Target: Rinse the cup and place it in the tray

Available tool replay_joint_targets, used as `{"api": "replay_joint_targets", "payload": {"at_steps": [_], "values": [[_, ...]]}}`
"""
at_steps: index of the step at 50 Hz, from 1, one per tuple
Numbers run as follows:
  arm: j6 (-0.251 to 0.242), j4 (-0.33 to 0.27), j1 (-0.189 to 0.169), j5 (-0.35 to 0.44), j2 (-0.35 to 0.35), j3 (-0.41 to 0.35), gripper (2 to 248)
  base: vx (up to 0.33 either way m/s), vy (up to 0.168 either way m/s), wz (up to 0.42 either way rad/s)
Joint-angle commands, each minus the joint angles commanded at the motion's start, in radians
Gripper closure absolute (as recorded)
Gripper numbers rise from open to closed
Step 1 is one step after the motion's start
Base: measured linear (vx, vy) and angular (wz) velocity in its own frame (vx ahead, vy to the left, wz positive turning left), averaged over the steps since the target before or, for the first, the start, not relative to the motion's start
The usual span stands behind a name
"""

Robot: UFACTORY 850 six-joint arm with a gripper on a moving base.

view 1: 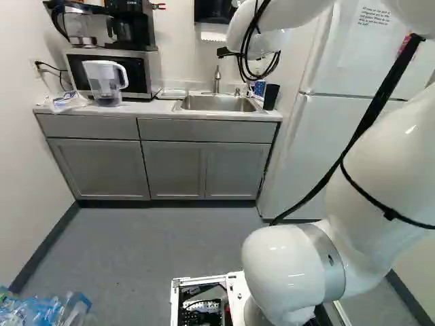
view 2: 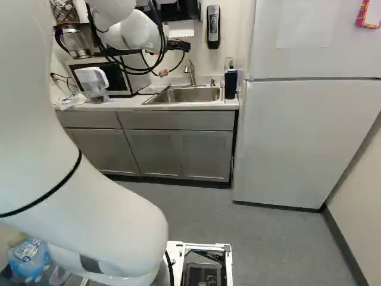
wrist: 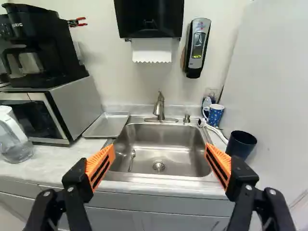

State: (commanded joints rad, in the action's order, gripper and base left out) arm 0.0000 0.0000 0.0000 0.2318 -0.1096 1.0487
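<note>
Two fingers of your black hand [wrist: 160,148] stand wide apart, empty. Beyond, the plain dark-blue cup [wrist: 241,145], probably the one meant, stands beside the steel sink [wrist: 180,143]; rinsing and placing in the flat grey metal tray [wrist: 107,125] both seem left.

Behind the sink [wrist: 166,138], which holds a spoon [wrist: 133,153], stands a faucet [wrist: 160,107]; beside it, a metal tray [wrist: 107,125]. Across the sink are a blue mug [wrist: 215,114] by its back corner and a dark cup [wrist: 240,145] nearer its front. Orange-padded fingers [wrist: 101,165] spread wide before it.
</note>
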Motion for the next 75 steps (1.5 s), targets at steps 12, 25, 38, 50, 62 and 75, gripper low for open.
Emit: {"api": "replay_joint_targets", "payload": {"at_steps": [12,25,38,50,62,75], "values": [[0.000,0.000,0.000,0.000,0.000,0.000,3,0.046,0.000,-0.011],[0.000,0.000,0.000,0.000,0.000,0.000,3,0.048,-0.002,-0.013],[0.000,0.000,0.000,0.000,0.000,0.000,3,0.035,0.014,-0.001],[0.000,0.000,0.000,0.000,0.000,0.000,3,0.114,0.033,-0.018],[0.000,0.000,0.000,0.000,0.000,0.000,3,0.147,0.048,-0.017],[0.000,0.000,0.000,0.000,0.000,0.000,3,0.138,0.046,-0.017]]}}
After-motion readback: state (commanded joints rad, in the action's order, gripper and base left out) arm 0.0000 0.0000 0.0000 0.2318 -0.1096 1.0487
